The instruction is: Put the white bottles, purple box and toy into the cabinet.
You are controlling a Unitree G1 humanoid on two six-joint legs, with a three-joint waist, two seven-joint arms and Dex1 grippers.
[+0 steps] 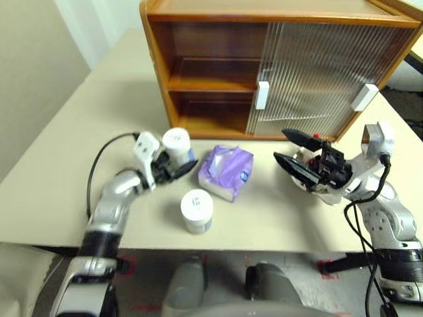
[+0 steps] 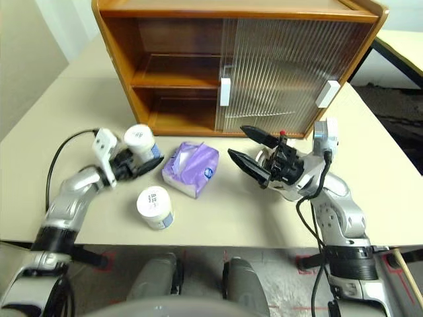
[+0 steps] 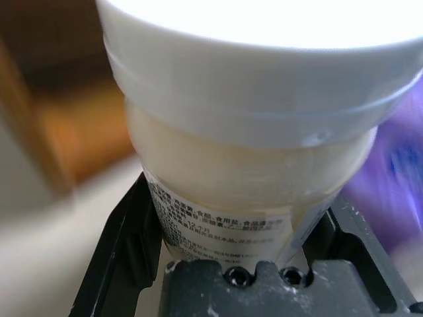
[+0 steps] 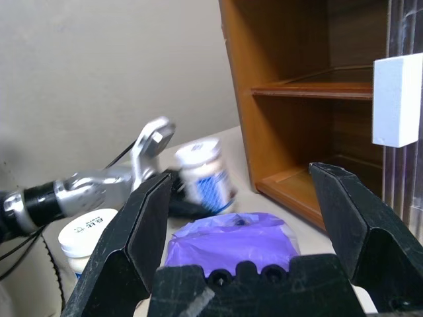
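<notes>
Nearest the camera stands one white bottle (image 1: 197, 211) on the beige table (image 1: 59, 191), a squat jar with a round printed lid and a pale blue label, near the table's front edge. Behind everything sits the cabinet (image 1: 277, 66), orange-brown wood with one inner shelf, its left half open and both ribbed translucent doors, each with a white block handle, slid to the right half. Between the grippers lies the purple box (image 1: 226, 172), a soft lavender tissue pack with a tissue poking out of its top. The second white bottle (image 1: 177, 145) sits gripped between the black fingers of the left gripper (image 1: 180, 165), whose arm reaches forward and inward, just left of the tissue pack. The right gripper (image 1: 291, 148) hangs with jaws spread wide and empty, pointing left toward the pack. Count: two bottles, one pack, one cabinet.
</notes>
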